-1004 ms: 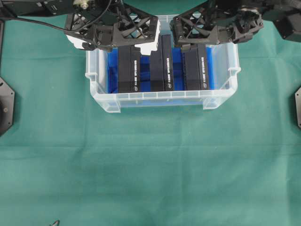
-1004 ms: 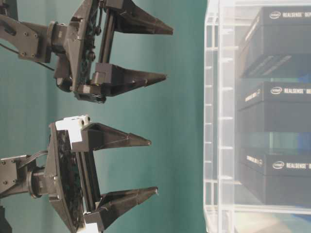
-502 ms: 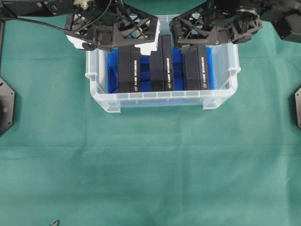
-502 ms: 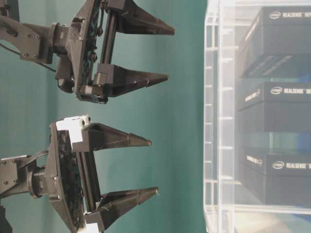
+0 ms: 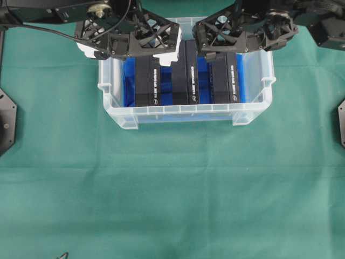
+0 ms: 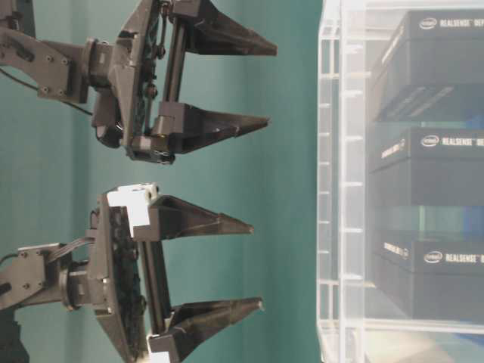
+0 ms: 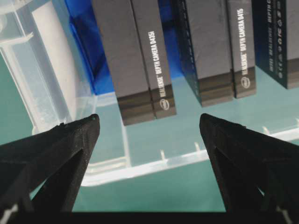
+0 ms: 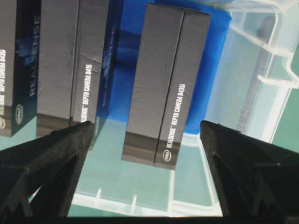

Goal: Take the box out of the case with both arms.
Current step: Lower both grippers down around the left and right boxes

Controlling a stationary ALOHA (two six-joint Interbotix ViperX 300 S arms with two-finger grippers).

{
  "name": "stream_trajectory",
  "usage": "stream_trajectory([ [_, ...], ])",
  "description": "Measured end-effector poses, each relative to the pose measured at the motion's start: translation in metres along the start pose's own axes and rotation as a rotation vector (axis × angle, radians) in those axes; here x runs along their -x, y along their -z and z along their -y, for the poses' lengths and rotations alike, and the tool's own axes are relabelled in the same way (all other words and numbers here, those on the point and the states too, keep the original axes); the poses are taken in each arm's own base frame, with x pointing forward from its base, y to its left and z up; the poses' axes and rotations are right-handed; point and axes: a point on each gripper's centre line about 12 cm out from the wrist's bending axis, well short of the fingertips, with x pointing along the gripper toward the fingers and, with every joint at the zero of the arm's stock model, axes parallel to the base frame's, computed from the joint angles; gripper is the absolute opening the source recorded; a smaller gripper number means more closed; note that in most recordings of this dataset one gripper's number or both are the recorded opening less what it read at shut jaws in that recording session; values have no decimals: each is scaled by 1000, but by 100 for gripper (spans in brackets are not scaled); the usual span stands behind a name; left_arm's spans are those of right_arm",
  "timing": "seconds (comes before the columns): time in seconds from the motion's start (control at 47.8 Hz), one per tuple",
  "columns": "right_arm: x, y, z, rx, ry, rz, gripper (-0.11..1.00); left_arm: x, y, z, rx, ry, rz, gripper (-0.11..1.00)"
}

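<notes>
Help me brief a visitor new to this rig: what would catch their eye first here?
Probably the clear case at the top middle of the green cloth, its blue floor showing between three dark boxes standing side by side. Above its far edge hang the left claw and right claw, both open, holding nothing.

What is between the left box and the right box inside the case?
A third black box stands between the left box and the right box in the case, with strips of blue sheet showing between them in the overhead view.

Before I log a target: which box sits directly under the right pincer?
The black box at the overhead view's right end of the case, framed alone between the right pincer fingers.
</notes>
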Motion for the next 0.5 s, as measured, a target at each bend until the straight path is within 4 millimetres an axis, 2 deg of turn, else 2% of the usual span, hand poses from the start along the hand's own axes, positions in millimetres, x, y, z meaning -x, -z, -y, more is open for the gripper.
stream_trajectory([
  [0.502, -31, 5, 3, 11, 25, -5, 94, -36, 6, -9, 2, -16, -4, 92],
])
